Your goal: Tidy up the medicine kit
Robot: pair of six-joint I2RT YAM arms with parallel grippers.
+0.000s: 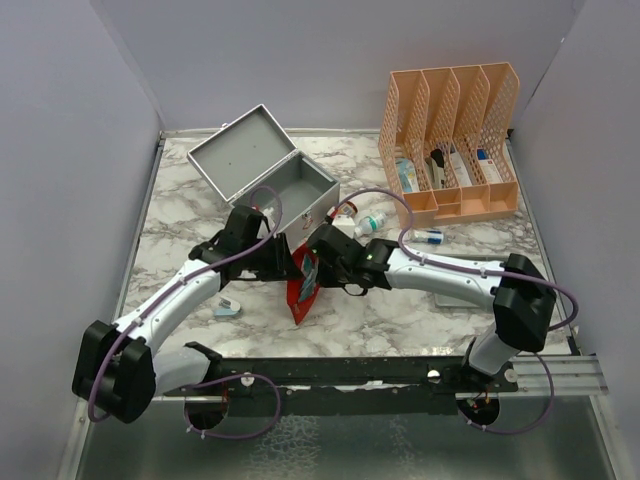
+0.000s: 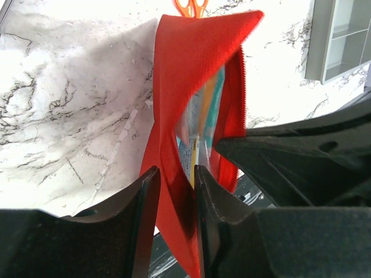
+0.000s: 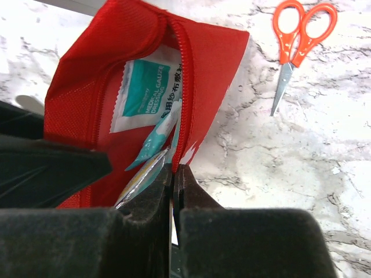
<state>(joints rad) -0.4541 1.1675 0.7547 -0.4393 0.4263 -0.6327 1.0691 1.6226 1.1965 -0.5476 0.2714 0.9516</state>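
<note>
Since the red pouch hung between the two hands with its zip undone, the main danger was a spill. A gauze packet and other thin sachets lay inside, visible through the open mouth. The right hand had its fingers pressed together on the zip edge, a narrow bite on soft cloth. The left hand had its fingers a little apart on either side of one pouch wall. Whether they pinched the cloth or only flanked it, I could not tell. If that side let go, I judged the pouch would swing from the right hand's thin grip and could tip, shedding packets onto the desk, or slide free altogether. Both hands also worked close together, so a careless turn might knock one against the other.

The medicine kit stood just beyond the hands, toward the far left of the desk. It was a plain grey metal box. Its lid was thrown back toward the far left, and its inside faced up, with no contents that I could make out from above. Being so near, it could be nudged by either wrist. Orange scissors lay flat on the desk, apart from the pouch.
</note>
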